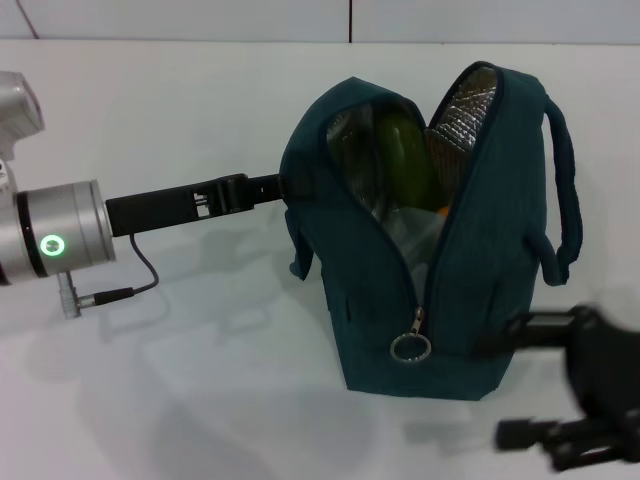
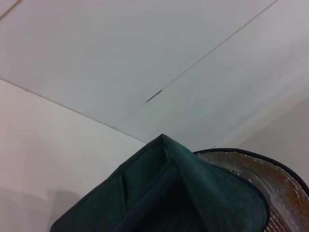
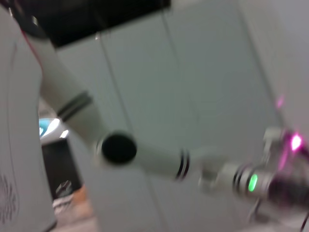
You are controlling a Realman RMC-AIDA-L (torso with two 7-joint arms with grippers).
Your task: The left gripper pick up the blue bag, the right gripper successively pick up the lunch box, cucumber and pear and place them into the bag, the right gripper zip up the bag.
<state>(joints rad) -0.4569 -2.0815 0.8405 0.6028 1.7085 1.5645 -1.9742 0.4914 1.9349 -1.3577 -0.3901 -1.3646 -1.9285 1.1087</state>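
The blue bag [image 1: 400, 290] stands upright on the white table, its top gaping and the silver lining [image 1: 465, 105] showing. Inside stands the dark green cucumber [image 1: 405, 160], with a bit of the orange pear [image 1: 440, 211] beside it. Under them shows clear plastic that looks like the lunch box [image 1: 405, 235]. My left gripper [image 1: 272, 187] reaches in from the left and is shut on the bag's left edge. My right gripper [image 1: 505, 388] is blurred at the bag's lower right corner, open, with its upper finger by the bag's side. The left wrist view shows the bag's fabric [image 2: 193, 193] close up.
The zipper's metal ring pull [image 1: 411, 346] hangs low on the bag's front seam. A carry handle [image 1: 562, 190] loops down the bag's right side. A thin black cable with a plug [image 1: 100, 293] dangles under my left wrist. White table [image 1: 200, 400] lies all around.
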